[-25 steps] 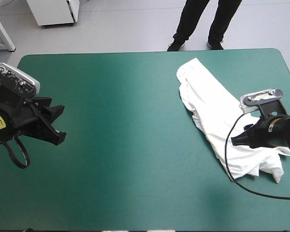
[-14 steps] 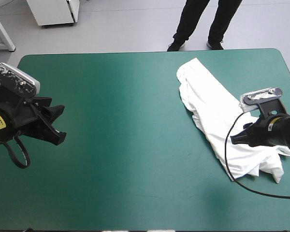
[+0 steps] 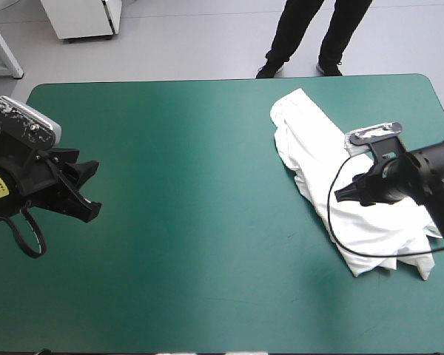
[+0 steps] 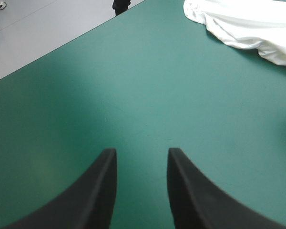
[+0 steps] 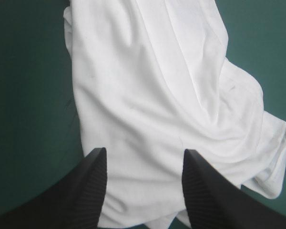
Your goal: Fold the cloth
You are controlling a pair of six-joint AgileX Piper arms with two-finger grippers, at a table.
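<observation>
Two-arm rig at the table with the teal-green cover (image 3: pixel 207 185).

The T-shirt (image 3: pixel 318 159) lies on the right-hand part of the table as a long, loosely gathered white strip. Its long axis runs on a diagonal. The narrower, rounded end points toward the table's far edge, and the broader, crumpled end lies toward the near right, close to the right edge. Lengthwise folds follow the same diagonal.

The right gripper (image 3: pixel 340 196) is over the nearer half of the strip, aimed toward the table's left. Its black fingers stand apart and hold nothing. In the right wrist view the right gripper (image 5: pixel 144 151) has the T-shirt (image 5: pixel 148 95) between and ahead of its fingers, the creases running away from it. It is not touching the fabric.

The left gripper (image 3: pixel 95 188) is near the table's left edge, over bare cover and well apart from the T-shirt, also with its fingers parted. In the left wrist view the left gripper (image 4: pixel 140 152) faces open cover, and the T-shirt (image 4: pixel 248 28) shows far ahead, toward one side.
</observation>
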